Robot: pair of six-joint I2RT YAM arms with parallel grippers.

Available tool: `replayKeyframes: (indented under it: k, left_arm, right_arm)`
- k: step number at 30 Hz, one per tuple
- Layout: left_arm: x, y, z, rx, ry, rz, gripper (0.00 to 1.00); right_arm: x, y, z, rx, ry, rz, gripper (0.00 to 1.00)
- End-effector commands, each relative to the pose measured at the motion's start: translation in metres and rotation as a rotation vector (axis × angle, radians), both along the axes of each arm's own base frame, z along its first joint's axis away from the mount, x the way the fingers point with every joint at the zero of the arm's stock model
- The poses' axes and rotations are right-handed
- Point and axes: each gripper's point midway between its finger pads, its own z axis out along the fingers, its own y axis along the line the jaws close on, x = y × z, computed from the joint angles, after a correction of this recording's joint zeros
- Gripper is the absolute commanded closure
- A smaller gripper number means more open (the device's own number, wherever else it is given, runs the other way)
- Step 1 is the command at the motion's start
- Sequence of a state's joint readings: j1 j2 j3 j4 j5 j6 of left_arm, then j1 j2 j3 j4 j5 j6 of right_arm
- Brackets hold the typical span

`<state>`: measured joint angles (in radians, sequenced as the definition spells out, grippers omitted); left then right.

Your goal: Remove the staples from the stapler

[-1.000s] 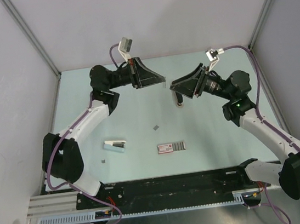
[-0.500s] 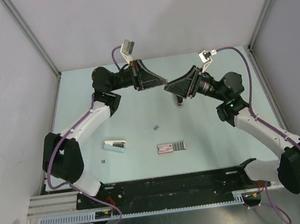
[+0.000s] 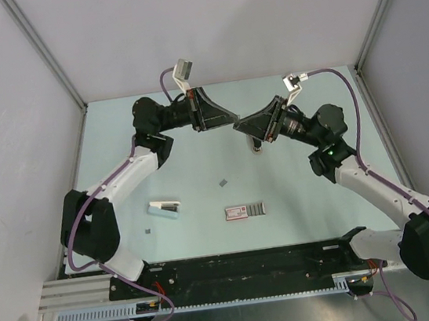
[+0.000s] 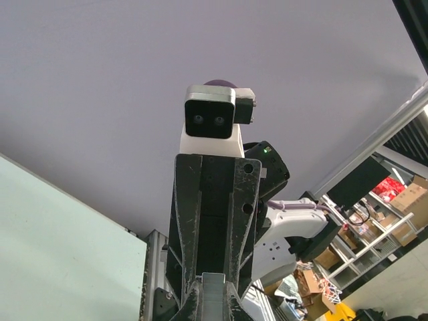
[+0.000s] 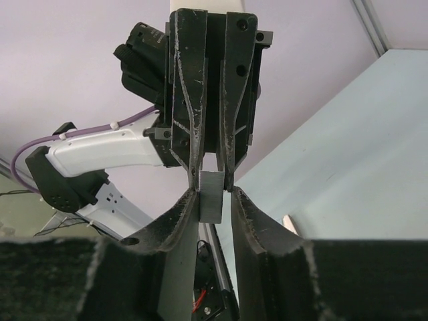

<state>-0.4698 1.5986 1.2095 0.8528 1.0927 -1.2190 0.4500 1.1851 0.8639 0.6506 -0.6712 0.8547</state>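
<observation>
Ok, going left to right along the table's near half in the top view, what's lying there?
Tiny dark grey fleck → pale blue-and-black oblong piece → pinkish-white small rectangular box → grey ridged block of staples.

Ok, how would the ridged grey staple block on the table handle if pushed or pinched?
The staples lie low and flat, so they should slide rather than roll. Their ridges suggest joined pieces that may snap apart under a crooked pinch. They sit against the pinkish-white rectangle, so a push could shift both.
</observation>
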Motion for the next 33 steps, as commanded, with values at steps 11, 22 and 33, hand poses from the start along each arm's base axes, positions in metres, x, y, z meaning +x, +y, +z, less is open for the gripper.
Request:
replayKeyframes:
  k: [11,22,33]
  left_arm:
    - [-0.021,0.009,0.020,-0.023,-0.189,-0.017,0.86]
    - [0.027,0.016,-0.007,0.219,-0.182,0.199,0.43]
    - [0.065,0.076,-0.099,0.612,-0.289,0.467,0.01]
  right_arm:
    - [0.001,-0.009,0.004,-0.041,-0.014,-0.101,0.91]
    - [-0.005,-0.008,-0.044,-0.207,0.101,-0.118,0.93]
    - [-0.025,-0.003,-0.150,-0.555,0.347,-0.202,0.92]
